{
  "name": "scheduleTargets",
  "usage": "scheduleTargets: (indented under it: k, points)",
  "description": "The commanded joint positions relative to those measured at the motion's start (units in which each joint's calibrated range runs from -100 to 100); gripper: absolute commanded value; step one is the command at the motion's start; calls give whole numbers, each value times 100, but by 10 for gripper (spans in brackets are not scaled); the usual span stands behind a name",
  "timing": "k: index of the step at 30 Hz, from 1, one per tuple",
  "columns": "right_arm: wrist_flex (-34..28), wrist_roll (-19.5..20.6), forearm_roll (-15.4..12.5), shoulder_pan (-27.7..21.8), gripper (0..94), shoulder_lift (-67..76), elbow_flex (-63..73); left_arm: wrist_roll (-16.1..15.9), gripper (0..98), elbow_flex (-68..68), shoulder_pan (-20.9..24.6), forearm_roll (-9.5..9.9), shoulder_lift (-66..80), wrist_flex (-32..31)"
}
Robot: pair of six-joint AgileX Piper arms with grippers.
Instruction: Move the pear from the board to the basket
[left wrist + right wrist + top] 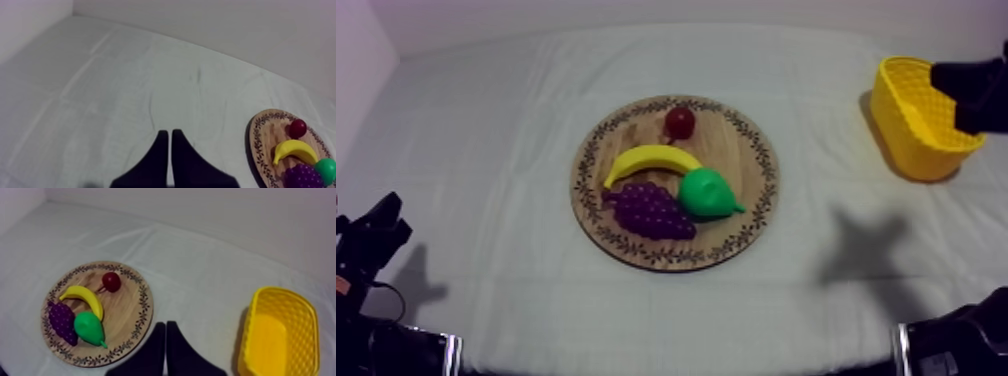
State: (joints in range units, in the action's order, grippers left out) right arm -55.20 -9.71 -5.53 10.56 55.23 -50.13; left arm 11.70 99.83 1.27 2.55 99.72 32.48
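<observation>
A green pear (708, 193) lies on the right side of the round wooden board (746, 140), beside purple grapes (648, 209), a banana (648, 159) and a small red fruit (680, 122). At the table's far right stands the yellow basket (914, 112), with nothing in it. My right gripper (948, 75) hangs high over the basket's far edge; in the right wrist view its fingers (159, 340) lie together, shut on nothing, between the pear (89, 328) and the basket (280, 333). My left gripper (386, 218) hangs well above the table at the left, and its fingers (161, 150) are shut too.
The grey-white cloth spreads bare around the board. A dark shadow of the right arm (861, 248) falls on the cloth between board and basket. Black arm parts sit at both lower corners (956, 345).
</observation>
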Motion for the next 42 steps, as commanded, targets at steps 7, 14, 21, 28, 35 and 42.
scheduleTargets:
  k: [7,14,21,28,35,42]
  points:
    - [-796,-730,-295,221,3,-1442,1507,0,1,-5,0,1,2,1]
    - [-1315,-1212,-379,524,3,-2119,1797,0,1,-5,0,1,2,1]
    - [-1510,-1528,-393,889,3,-2670,1763,0,1,-5,0,1,2,1]
    - [-1544,-1744,-443,1312,3,-3058,1708,0,1,-5,0,1,2,1]
    - [-1408,-1848,-479,1614,3,-3424,1567,0,1,-5,0,1,2,1]
    - [-1195,-1918,-413,1733,3,-3889,1558,0,1,-5,0,1,2,1]
